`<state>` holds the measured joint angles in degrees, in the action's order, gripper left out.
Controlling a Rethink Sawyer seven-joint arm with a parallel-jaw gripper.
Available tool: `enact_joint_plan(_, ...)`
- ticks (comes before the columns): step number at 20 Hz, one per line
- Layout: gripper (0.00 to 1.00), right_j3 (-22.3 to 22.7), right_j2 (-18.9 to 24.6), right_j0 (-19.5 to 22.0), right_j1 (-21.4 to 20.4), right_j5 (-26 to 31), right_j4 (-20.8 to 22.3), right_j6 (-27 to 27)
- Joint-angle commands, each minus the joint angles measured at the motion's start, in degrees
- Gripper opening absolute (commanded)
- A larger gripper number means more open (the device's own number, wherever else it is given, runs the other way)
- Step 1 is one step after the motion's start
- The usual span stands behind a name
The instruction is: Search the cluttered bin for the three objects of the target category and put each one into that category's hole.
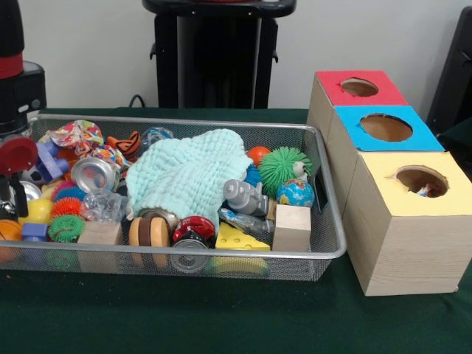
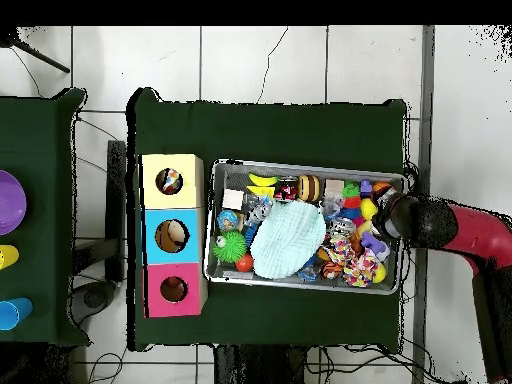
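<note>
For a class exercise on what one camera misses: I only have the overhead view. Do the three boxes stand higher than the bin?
Observer: Yes. From the front, the yellow-topped box, the blue-topped box and the red-topped box all rise above the rim of the wire mesh bin.
Operator: What do their sides look like?
Observer: Pale wood grain. Only the tops are coloured.
Operator: Does the cloth lie flat?
Observer: No. The pale green cloth is heaped over other toys, and a grey toy figure lies at its edge.

Mint cloth (image 1: 188, 173); red, blue, yellow boxes (image 1: 383, 140)
</note>
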<state>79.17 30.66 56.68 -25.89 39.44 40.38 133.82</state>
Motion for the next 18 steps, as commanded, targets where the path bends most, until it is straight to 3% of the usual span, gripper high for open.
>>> enact_joint_plan(1, 1.0, -4.39, -0.2, -1.02, 5.26, 7.75, 1.23, -16.86)
enact_joint_plan(18, 1.0, -5.35, -1.75, -0.62, 5.92, 8.61, 1.07, -14.4)
